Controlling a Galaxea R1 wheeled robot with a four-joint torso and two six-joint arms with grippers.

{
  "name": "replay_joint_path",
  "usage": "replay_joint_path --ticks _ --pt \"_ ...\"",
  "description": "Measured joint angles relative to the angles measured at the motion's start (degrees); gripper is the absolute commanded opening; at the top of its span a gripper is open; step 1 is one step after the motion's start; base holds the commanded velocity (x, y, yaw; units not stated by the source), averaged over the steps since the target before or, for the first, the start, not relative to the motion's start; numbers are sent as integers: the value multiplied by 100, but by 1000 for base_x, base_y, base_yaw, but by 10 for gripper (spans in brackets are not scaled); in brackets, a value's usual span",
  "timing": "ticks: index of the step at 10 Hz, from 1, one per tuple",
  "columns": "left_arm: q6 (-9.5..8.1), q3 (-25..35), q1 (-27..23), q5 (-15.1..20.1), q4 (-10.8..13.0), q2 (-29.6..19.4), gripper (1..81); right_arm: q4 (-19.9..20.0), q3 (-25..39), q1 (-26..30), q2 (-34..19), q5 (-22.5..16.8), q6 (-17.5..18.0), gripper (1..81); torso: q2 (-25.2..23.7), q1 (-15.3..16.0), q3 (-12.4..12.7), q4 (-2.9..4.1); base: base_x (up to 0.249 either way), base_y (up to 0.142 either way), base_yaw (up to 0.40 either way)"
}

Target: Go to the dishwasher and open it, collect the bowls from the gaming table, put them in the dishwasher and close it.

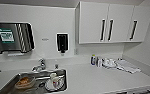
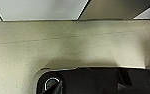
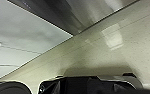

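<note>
White smooth counter ran wide past a steel sink holding a brown dish and cup; speckled floor lay open. Neither gripper's state could be told.

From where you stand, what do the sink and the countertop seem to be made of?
The sink looks like stainless steel, brushed: grey metallic walls with soft reflections. The countertop looks like a smooth white solid surface or laminate, matte with a faint sheen; which of the two cannot be told.
</note>
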Motion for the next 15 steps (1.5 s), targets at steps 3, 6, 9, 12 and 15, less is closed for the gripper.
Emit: replay_joint_path --ticks 3,6,9,12,15 --pt "0 0 -17 0 0 0 811 6 105 66 -44 -18 5 811 -496 326 -312 0 0 0 0" --pt "0 4 -56 -15 2 -4 811 45 501 223 -358 -16 5 811 -597 391 -356 0 0 0 0" --pt "0 4 -45 -9 2 -4 811 135 1014 469 -780 -9 7 811 -599 394 -359 0 0 0 0" --pt "0 4 -41 -6 2 13 811 254 1406 712 -1051 -68 5 811 -774 501 -360 0 0 0 0" --pt "0 2 -39 -9 2 46 811 318 1541 874 -1145 -143 7 811 -1384 879 -402 0 0 0 0"
